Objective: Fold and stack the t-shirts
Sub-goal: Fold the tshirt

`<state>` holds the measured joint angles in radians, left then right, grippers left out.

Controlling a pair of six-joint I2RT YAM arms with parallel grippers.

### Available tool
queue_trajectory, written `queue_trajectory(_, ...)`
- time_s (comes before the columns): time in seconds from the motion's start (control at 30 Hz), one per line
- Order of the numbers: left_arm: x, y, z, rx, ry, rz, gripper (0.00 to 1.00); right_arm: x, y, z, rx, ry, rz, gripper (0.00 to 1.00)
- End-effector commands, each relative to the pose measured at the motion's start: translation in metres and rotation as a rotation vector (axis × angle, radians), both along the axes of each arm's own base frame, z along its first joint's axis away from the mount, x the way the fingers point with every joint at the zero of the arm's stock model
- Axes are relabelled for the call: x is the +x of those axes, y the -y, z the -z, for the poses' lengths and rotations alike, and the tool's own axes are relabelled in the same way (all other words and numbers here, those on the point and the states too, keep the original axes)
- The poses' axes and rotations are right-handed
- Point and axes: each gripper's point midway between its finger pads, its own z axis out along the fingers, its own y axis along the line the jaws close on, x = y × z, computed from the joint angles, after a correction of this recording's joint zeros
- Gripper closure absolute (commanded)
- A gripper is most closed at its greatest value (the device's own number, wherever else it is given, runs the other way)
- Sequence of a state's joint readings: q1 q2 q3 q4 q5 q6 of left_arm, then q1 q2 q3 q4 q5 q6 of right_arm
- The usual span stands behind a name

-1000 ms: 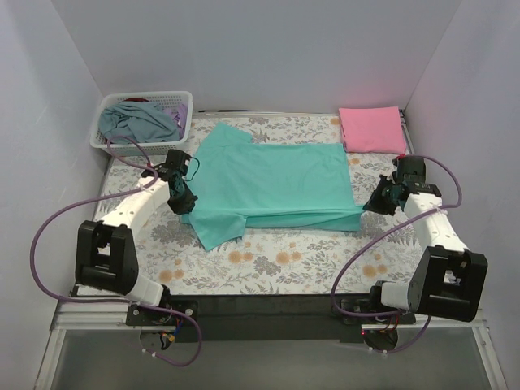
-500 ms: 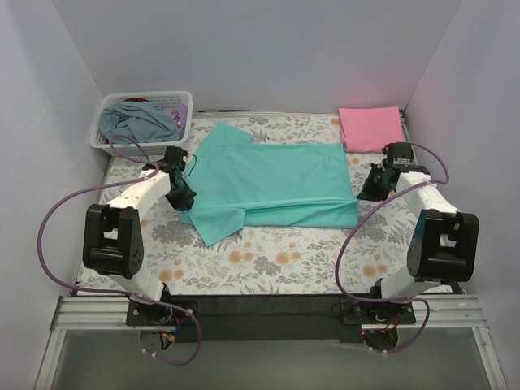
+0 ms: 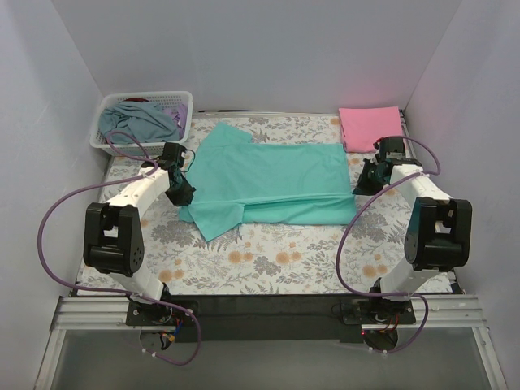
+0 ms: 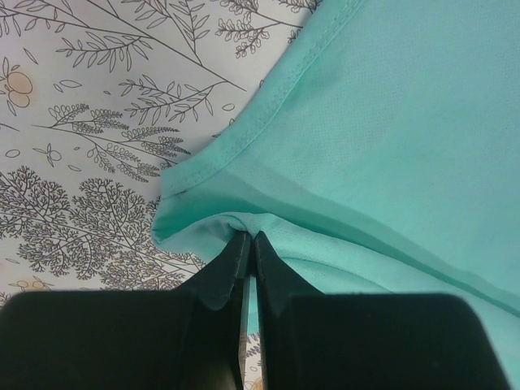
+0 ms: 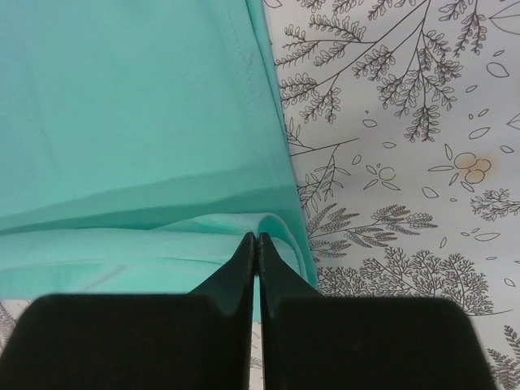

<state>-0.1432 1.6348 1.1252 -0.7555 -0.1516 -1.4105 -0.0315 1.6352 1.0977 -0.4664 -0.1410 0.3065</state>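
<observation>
Dragged near fold of teal t-shirt (image 3: 276, 175) farther back, with left gripper (image 4: 247, 248) and right gripper (image 5: 257, 244) clamped on cloth just ahead of their tips. Needed matched, level travel for a straight crease.

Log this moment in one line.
left pincer: shut on teal t-shirt | right pincer: shut on teal t-shirt | pink t-shirt: folded, far right corner

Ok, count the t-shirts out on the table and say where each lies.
2. The teal-green cloth t-shirt lies partly folded in the middle; the pink cloth t-shirt sits folded at the far right corner. Crumpled clothes in the white plastic lattice basket may hide more.
</observation>
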Motion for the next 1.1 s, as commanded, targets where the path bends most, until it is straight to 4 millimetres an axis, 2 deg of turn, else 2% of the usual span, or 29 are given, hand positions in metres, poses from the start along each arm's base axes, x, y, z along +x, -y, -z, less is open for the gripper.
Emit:
queue_trajectory(0.0, 0.012, -0.010, -0.021, 0.030, 0.070, -0.010, 1.00, 0.016, 0.004, -0.021, -0.029, 0.090, -0.009, 0.99)
queue_trajectory(0.1, 0.013, -0.010, -0.017, 0.028, 0.060, -0.013, 1.00, 0.018, 0.003, -0.019, -0.023, 0.083, -0.009, 0.99)
queue_trajectory(0.3, 0.017, -0.014, -0.002, 0.051, 0.037, -0.020, 0.99, 0.018, 0.007, -0.003, -0.042, 0.042, 0.005, 0.99)
queue_trajectory(0.5, 0.022, -0.013, 0.005, 0.053, 0.032, -0.016, 0.98, 0.020, 0.011, 0.000, -0.058, 0.042, 0.023, 0.99)
queue_trajectory(0.6, 0.025, -0.013, 0.003, 0.054, 0.038, -0.016, 0.98, 0.022, 0.010, 0.000, -0.053, 0.045, 0.021, 0.99)
queue_trajectory(0.87, 0.031, -0.015, -0.024, 0.064, 0.096, 0.001, 0.98, 0.015, 0.013, -0.011, -0.071, 0.076, 0.034, 0.99)
queue_trajectory(0.97, 0.030, -0.016, -0.027, 0.070, 0.105, -0.001, 0.98, 0.007, 0.016, -0.015, -0.082, 0.087, 0.048, 0.99)
queue_trajectory(1.07, 0.031, -0.017, -0.023, 0.075, 0.104, 0.005, 0.98, 0.010, 0.018, -0.018, -0.093, 0.102, 0.055, 0.99)
